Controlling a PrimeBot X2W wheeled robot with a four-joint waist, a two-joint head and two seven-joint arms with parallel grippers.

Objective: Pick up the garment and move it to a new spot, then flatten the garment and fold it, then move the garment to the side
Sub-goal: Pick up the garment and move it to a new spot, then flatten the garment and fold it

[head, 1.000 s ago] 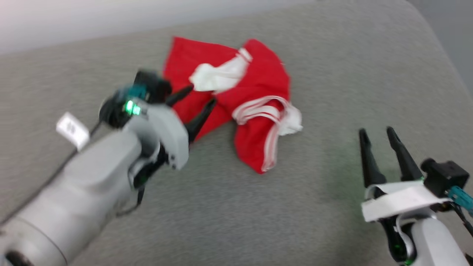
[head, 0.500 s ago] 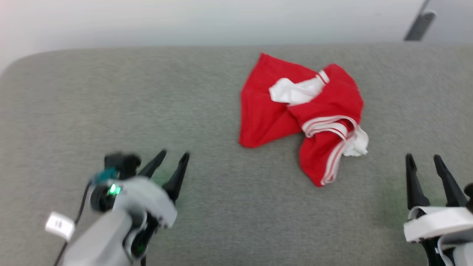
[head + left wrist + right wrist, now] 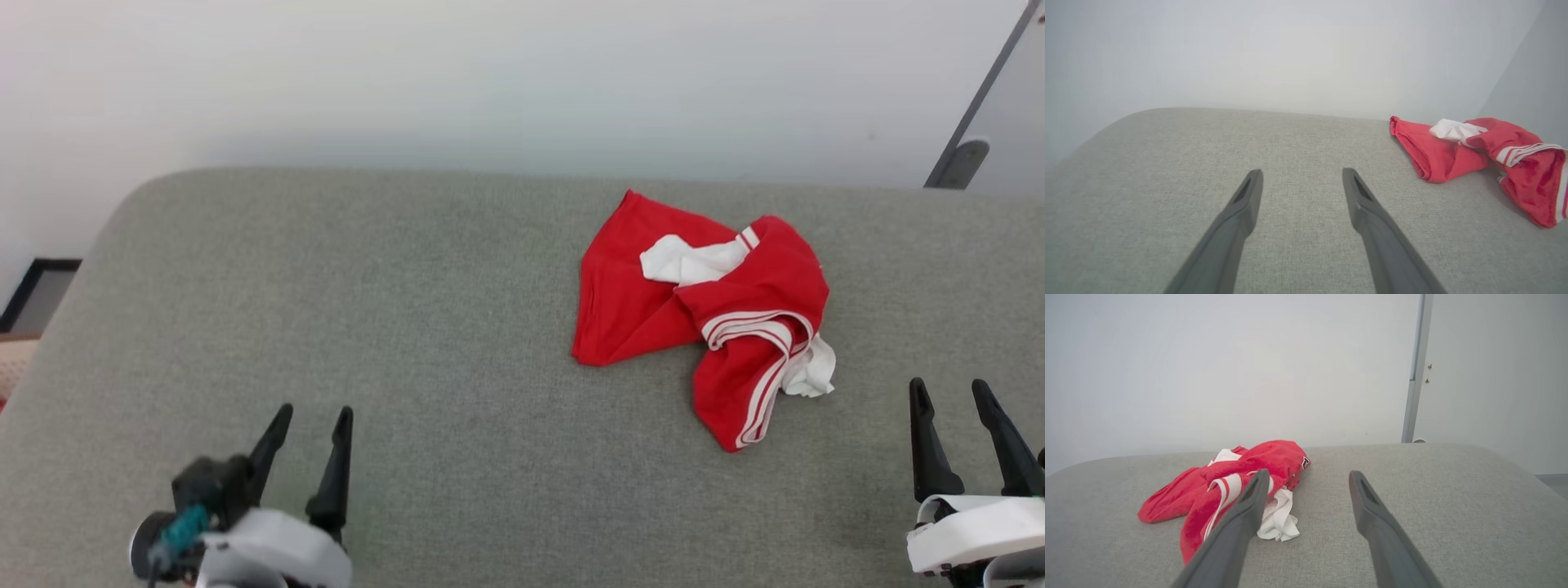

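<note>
The garment (image 3: 710,310) lies crumpled on the grey cushioned surface (image 3: 408,327), right of centre: red fabric with white panels and white-and-red striped trim. It lies at the right edge of the left wrist view (image 3: 1474,159) and left of centre in the right wrist view (image 3: 1229,486). My left gripper (image 3: 314,416) stands open at the lower left, far from the garment, nothing between its fingers (image 3: 1302,175). My right gripper (image 3: 951,392) stands open at the lower right, a short way right of the garment's near end, also empty (image 3: 1308,477).
A pale wall (image 3: 490,82) rises behind the surface's far edge. A grey door frame (image 3: 971,122) stands at the far right. A dark-framed object (image 3: 33,294) sits on the floor beyond the left edge. Bare grey cushion stretches left of the garment.
My left gripper has drawn back from the garment to the lower left, open and empty. The head camera has shifted, so the whole scene sits differently. The garment lies as before.
</note>
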